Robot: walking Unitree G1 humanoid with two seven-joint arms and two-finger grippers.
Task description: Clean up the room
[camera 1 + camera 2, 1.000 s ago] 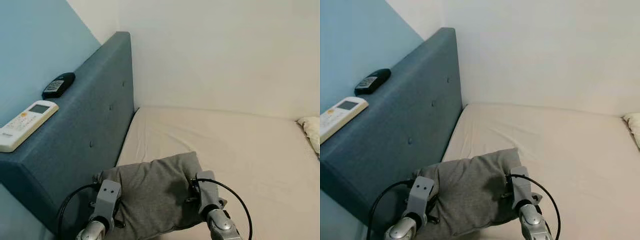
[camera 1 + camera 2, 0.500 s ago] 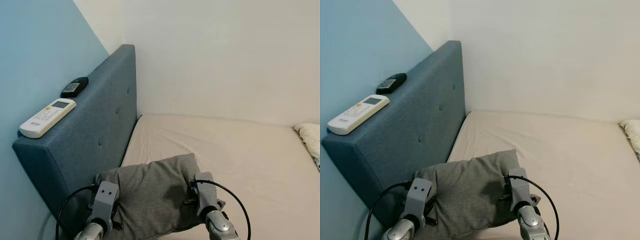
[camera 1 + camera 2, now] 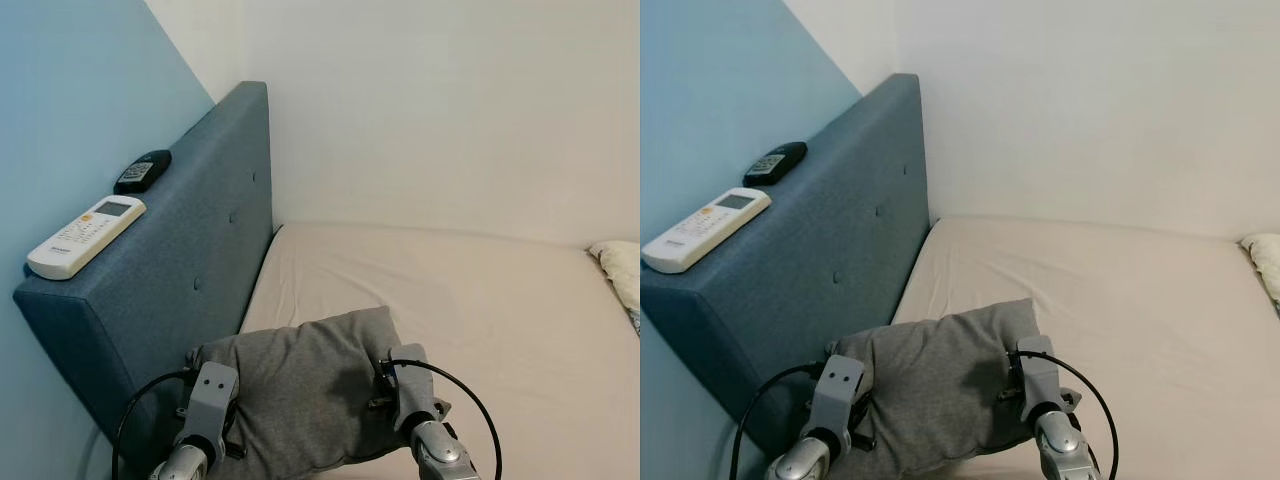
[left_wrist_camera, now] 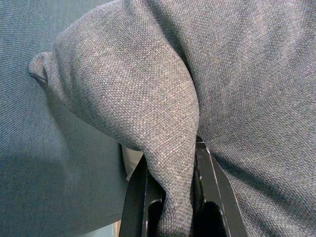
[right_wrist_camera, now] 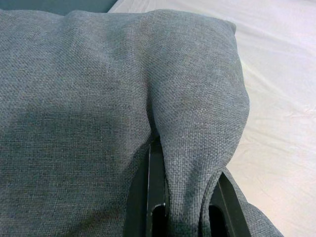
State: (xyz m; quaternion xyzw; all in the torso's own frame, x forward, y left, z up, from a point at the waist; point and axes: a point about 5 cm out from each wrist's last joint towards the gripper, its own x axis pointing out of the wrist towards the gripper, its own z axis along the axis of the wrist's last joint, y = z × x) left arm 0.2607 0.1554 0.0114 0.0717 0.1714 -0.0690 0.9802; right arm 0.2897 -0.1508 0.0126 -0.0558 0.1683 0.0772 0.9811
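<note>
Both arms carry a grey pillow [image 3: 300, 385] in front of the robot, low over the near end of the bed [image 3: 470, 300] and just beside the blue headboard [image 3: 190, 270]. The left claw [image 4: 170, 197] is clamped on a pinched fold at the pillow's left edge, and the right claw [image 5: 182, 197] is clamped on a fold at its right edge, cloth bulging between each pair of black fingers. The step in hand looks like bringing the pillow to its place at the head of the bed; the next move probably calls for reaching forward and lowering it onto the mattress against the headboard, then letting both claws go together so it lies flat. The bare sheet ahead offers wide open room up to the white wall [image 3: 450, 120]; a pale pillow [image 3: 620, 270] lies at the far right edge, well apart. The tight side is the left, where the pillow's corner is close to the headboard face. On the headboard's top ledge rest a white remote [image 3: 85, 235] and a black remote [image 3: 143, 171], which a high swing could knock off
</note>
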